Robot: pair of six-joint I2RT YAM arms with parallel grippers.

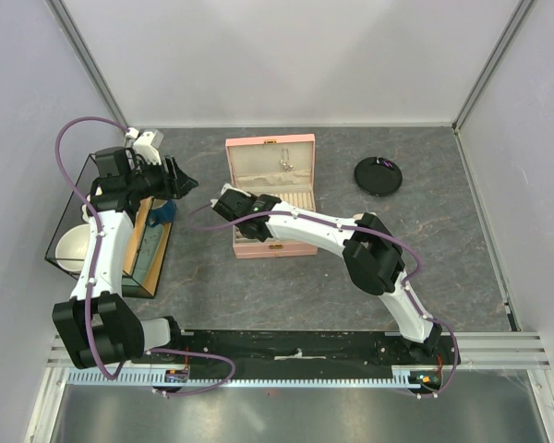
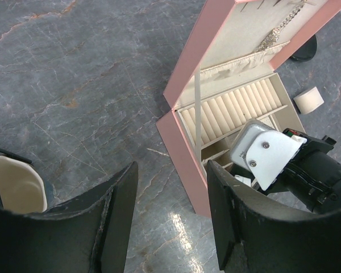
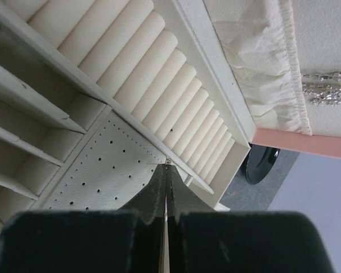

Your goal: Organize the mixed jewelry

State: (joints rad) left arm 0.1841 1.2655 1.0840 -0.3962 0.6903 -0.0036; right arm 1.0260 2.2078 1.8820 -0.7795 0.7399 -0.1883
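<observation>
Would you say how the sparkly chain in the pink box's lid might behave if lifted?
Probably floppy: the chain hangs in fine links. Likely very light, being tiny beside the pink box. It might snag on the gathered pocket below.

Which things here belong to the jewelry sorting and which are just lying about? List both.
Job in hand:
pink box
sparkly jewelry in its lid
tiny metal piece, pinched by the right gripper

Lying about:
black disc
white bowl
beige pad
</observation>
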